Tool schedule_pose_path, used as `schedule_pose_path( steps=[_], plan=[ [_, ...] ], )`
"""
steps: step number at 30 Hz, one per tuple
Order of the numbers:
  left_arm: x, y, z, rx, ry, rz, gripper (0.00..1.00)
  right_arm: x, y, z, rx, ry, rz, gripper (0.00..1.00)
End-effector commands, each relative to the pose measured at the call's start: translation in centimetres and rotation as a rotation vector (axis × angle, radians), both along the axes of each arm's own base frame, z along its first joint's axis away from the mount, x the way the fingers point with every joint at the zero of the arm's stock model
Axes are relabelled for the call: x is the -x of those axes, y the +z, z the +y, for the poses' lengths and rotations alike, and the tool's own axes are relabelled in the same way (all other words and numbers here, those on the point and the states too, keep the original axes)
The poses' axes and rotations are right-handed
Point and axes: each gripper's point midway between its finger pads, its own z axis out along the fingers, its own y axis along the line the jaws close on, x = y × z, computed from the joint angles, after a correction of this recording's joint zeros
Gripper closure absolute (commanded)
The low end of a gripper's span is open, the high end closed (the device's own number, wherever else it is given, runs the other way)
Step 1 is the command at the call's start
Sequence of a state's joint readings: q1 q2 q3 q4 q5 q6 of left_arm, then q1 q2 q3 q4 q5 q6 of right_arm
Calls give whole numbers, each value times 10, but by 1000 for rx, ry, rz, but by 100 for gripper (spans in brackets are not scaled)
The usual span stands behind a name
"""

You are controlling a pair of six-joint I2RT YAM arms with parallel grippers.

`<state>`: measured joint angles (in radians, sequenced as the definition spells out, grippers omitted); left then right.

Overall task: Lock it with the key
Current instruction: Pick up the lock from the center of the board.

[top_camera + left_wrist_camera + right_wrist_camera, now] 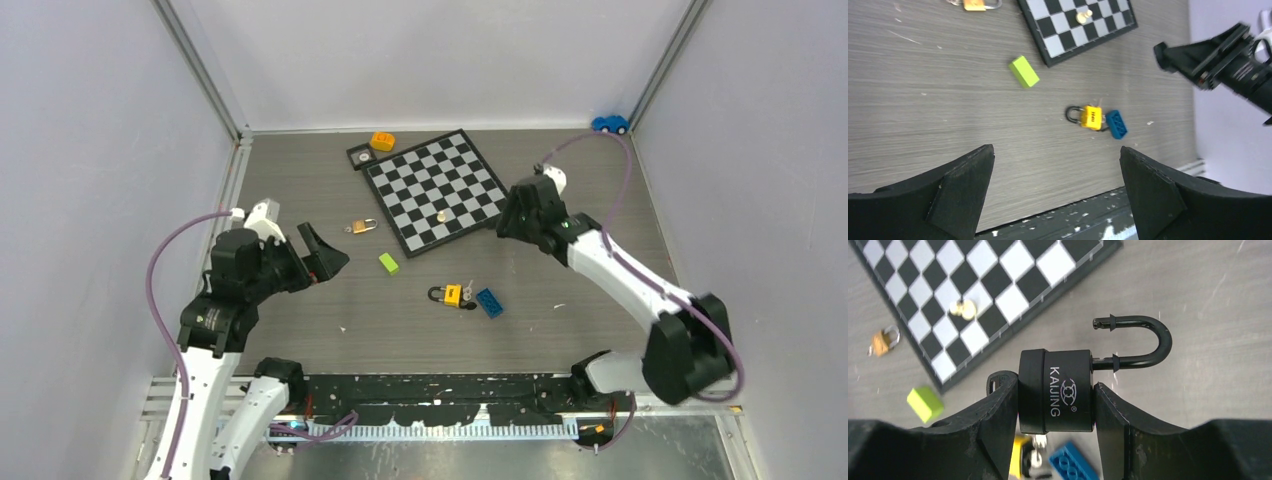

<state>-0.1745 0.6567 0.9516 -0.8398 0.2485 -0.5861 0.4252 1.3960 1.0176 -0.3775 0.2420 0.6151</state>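
My right gripper (1054,383) is shut on a black padlock (1055,390) marked KAIJING and holds it above the table. Its black shackle (1153,342) stands open. A small black slotted tab (993,384) shows at the lock's base. In the top view the right gripper (512,215) hovers by the chessboard's right corner. A small bunch of silvery keys (467,288) lies on the table against a yellow padlock (452,294); the keys show blurred below the held lock (1039,446). My left gripper (326,256) is open and empty above the table's left side, far from the keys (1099,103).
A blue brick (489,302) lies just right of the yellow padlock. A green block (388,263) and a brass padlock (362,227) lie left of the chessboard (420,175), which carries one pale piece (443,216). An orange block (382,141), a black box (361,155) and a blue toy car (609,124) sit at the back.
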Motion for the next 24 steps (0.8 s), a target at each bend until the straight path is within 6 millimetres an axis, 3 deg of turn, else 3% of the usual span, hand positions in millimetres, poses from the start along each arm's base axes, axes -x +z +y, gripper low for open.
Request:
schedule_pose_path(
  steps=[1, 5, 10, 14, 20, 24],
  plan=[
    [3, 8, -32, 215, -83, 3, 0, 47, 33, 24, -170, 110, -90, 96],
    [17, 14, -53, 356, -171, 12, 9, 105, 48, 44, -300, 223, -154, 97],
    [30, 13, -68, 494, -190, 9, 24, 148, 70, 40, -460, 227, -283, 97],
    [33, 9, -84, 537, -197, 5, 31, 159, 76, 44, -507, 251, -335, 97],
    [41, 0, -155, 378, -355, 10, 36, 160, 83, 75, -497, 343, -353, 97],
    [31, 11, -179, 373, -344, -18, 35, 167, 90, 85, -436, 399, -383, 97]
  ],
)
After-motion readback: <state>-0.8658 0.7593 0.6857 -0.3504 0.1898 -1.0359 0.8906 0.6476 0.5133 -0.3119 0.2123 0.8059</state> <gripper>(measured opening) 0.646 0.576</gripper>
